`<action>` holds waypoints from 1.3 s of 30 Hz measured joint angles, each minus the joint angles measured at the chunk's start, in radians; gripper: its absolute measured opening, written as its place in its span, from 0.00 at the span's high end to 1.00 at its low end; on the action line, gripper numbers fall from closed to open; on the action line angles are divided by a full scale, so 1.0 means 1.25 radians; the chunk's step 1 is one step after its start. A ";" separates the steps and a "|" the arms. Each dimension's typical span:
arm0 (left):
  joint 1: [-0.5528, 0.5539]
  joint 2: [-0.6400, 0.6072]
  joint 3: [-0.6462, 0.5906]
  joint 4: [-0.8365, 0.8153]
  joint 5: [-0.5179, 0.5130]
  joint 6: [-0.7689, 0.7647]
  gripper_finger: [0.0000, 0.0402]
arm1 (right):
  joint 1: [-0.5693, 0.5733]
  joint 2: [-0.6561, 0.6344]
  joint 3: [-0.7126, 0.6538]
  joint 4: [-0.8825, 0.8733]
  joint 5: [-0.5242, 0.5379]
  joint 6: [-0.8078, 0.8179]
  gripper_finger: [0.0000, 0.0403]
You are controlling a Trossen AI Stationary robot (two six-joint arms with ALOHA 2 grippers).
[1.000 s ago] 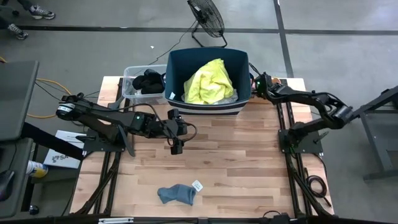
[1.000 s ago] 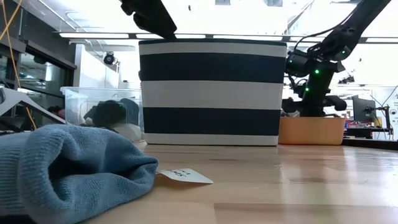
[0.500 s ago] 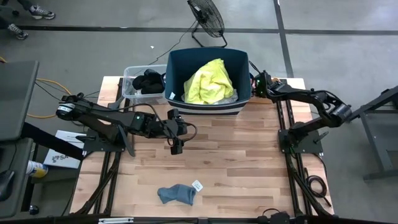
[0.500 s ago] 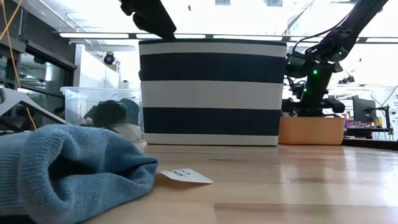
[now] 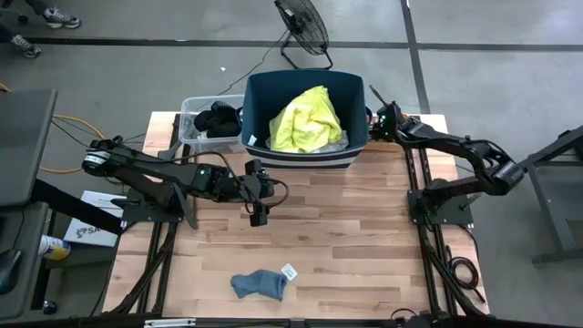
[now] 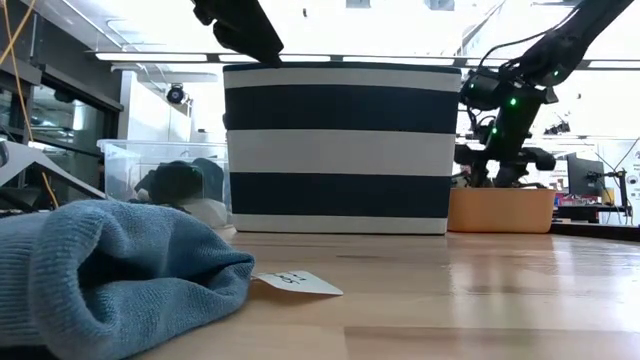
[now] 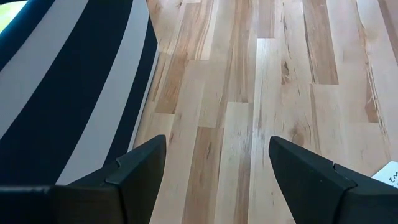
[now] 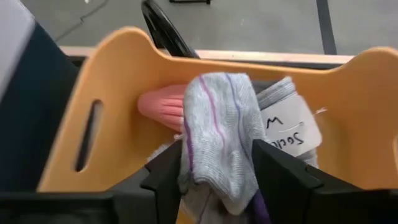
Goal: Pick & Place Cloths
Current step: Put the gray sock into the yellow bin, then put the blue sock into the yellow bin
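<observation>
- A blue sock (image 5: 259, 284) lay on the near part of the wooden table (image 5: 364, 237), with a small white tag (image 5: 290, 271) beside it.
- The left gripper (image 5: 259, 216) hung over the middle of the table, holding nothing. Its fingers (image 7: 140, 165) were apart.
- A striped tub (image 5: 304, 117) stood at the far edge. A yellow shirt (image 5: 307, 119) lay inside it.
- A clear box (image 5: 191, 128) sat left of the tub, with dark cloths (image 5: 216, 119) in it.
- The right gripper (image 5: 381, 121) was over the orange tray (image 6: 500, 210), right of the tub.
- A grey sock (image 8: 217, 134) with purple lines sat between its fingers (image 8: 277, 171). Whether they squeezed it, I could not tell.
</observation>
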 joint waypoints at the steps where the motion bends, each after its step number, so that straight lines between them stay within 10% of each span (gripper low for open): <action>1: 0.000 0.000 0.000 0.000 0.000 0.000 0.30 | 0.000 -0.013 0.000 -0.005 0.000 0.000 0.55; 39: 0.000 0.000 0.001 -0.090 0.010 -0.116 0.30 | 0.237 -0.375 0.000 -0.276 -0.032 0.027 0.64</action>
